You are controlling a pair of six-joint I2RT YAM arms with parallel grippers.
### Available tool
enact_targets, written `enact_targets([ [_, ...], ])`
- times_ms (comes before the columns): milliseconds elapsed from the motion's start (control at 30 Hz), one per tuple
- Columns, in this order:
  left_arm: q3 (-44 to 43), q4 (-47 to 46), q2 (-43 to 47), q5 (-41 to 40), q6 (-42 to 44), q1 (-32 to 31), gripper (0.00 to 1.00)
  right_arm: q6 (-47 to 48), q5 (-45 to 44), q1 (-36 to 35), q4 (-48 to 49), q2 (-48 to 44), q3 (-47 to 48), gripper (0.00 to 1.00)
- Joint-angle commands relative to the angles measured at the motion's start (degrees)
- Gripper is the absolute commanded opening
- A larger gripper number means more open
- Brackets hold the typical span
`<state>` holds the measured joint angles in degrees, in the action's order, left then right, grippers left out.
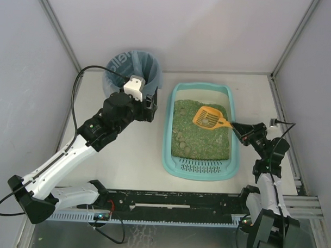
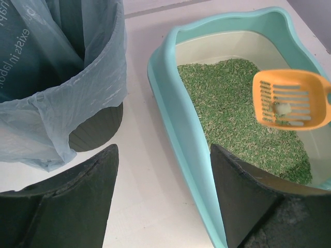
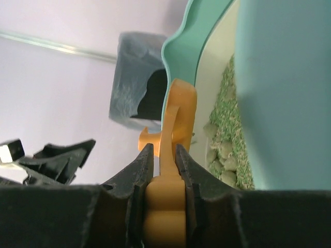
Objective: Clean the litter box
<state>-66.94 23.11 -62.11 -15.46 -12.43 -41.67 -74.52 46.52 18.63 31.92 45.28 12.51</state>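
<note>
Clamping the flat handle of the small orange slotted plastic scoop, the right jaws are nearly closed, one finger pressed to each side of it. Just ahead of them the scoop's blade hangs over the large shallow light-teal plastic litter box, carrying at least one pale clump above the green granular litter. More pale lumps lie in the litter below and to the side of the handle.

The left jaws stand wide apart and hold nothing. The tray's long wall runs just past their right finger, bare white counter shows between the fingers, and the round black bin lined with a blue bag sits ahead of the left finger.

The tray looks stiff enough to keep its shape, though thin moulded plastic of this kind probably flexes at the rim, and the load of loose litter should make it bottom-heavy and apt to shift if tipped. Its smooth wall is likely slippery. The rolled rim on the long side nearest the left jaws seems the best place to pinch and steady it, rather than the slotted grille end.
</note>
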Motion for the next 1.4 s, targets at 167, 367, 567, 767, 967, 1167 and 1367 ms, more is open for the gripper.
enact_targets([
  [167,1.15,-2.61,0.95,-1.50,0.77,0.01,0.76,1.55,-0.68,0.41,0.81,-0.23,0.60,0.00],
  [367,1.01,-2.64,0.74,-0.94,0.70,0.01,0.76,5.30,0.96,-0.71,-3.34,-0.33,3.40,0.00],
  [567,1.11,-2.62,0.66,-1.62,0.74,0.01,0.76,5.62,2.50,-4.71,-1.12,1.36,4.45,0.00],
  [767,1.10,-2.59,1.00,-2.07,0.82,0.01,0.76,1.10,0.03,-1.19,1.34,0.09,1.61,0.00],
  [967,0.59,-2.46,0.66,-0.48,-0.58,1.67,0.76,6.76,-1.67,-5.76,-5.05,0.00,5.66,0.00],
  [1167,1.05,-3.24,2.84,1.64,-2.74,7.87,0.76,5.29,-5.59,-7.57,-6.21,-1.16,7.18,0.00],
  [1367,1.06,-3.25,5.40,1.32,-3.72,13.50,0.76,3.49,-13.14,-13.14,-6.75,-0.34,11.36,0.00],
])
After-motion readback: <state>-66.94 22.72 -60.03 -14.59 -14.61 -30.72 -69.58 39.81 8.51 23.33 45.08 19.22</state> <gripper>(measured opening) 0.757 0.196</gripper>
